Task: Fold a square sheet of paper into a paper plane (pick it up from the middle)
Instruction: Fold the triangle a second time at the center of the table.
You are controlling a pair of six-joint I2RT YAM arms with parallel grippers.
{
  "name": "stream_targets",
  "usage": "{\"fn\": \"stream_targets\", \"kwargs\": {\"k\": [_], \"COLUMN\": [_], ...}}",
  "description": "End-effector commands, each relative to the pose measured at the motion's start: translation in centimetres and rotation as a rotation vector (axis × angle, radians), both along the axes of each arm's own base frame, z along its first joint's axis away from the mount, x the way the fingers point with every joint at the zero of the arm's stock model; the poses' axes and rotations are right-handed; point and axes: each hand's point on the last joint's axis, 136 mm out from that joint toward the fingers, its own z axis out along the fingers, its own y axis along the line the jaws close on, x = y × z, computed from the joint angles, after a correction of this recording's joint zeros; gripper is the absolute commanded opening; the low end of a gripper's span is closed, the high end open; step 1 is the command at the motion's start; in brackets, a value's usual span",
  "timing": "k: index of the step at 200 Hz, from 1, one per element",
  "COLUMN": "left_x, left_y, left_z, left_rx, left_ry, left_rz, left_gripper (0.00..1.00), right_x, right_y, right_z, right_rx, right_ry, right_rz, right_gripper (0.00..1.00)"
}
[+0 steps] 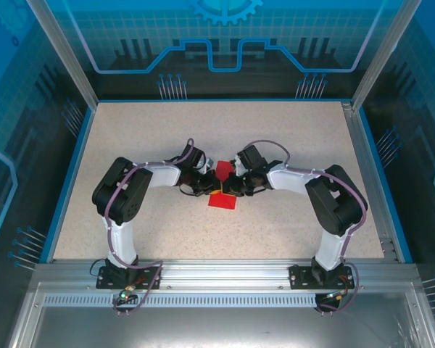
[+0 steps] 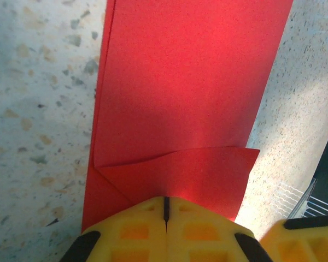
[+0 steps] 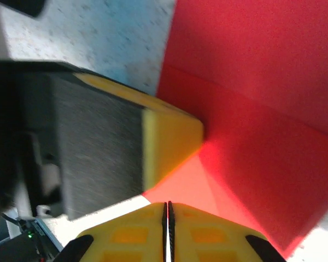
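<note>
Two end effectors meet nose to nose at the middle of the desk, both on the red sheet of paper. The sheet is no longer a flat square. The left wrist view shows it as a long band with a lower flap turned across it and a slanted crease at the near corner, so folding looks under way but far from a dart. The left end effector has its yellow fingers closed to a hairline seam, tips at the flap's edge. The right end effector is slightly open, tips on the paper beside the other arm's finger, which touches a fold line. Whether either nips a layer or merely presses, I cannot tell. Likely reason for the pairing: one pins the paper flat while the other sets the crease.
</note>
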Motion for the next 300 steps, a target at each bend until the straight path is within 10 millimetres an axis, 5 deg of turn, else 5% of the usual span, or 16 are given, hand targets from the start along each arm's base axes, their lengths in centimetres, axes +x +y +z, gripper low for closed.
{"fn": "stream_targets", "kwargs": {"k": [1, 59, 179, 260, 300], "left_x": [-0.3, -0.2, -0.3, -0.2, -0.3], "left_y": [0.7, 0.6, 0.6, 0.5, 0.5], "left_z": [-0.8, -0.5, -0.7, -0.7, -0.8], "left_rx": [0.04, 0.031, 0.032, 0.021, 0.024], "left_ry": [0.012, 0.009, 0.018, 0.018, 0.022], "left_rz": [-0.003, -0.003, 0.002, 0.002, 0.005], "left_gripper": [0.03, 0.03, 0.03, 0.03, 0.03], "right_x": [-0.1, -1.6, -0.1, -0.9, -1.3], "right_y": [0.2, -0.7, 1.1, 0.3, -0.4], "right_z": [-1.5, -4.5, -1.3, -5.6, -6.0], "right_rx": [-0.026, -0.075, 0.01, -0.086, -0.123], "right_ry": [0.048, 0.099, 0.027, 0.093, 0.097], "right_rz": [-0.006, -0.012, -0.003, -0.019, -0.018], "right_gripper": [0.12, 0.1, 0.09, 0.1, 0.1]}}
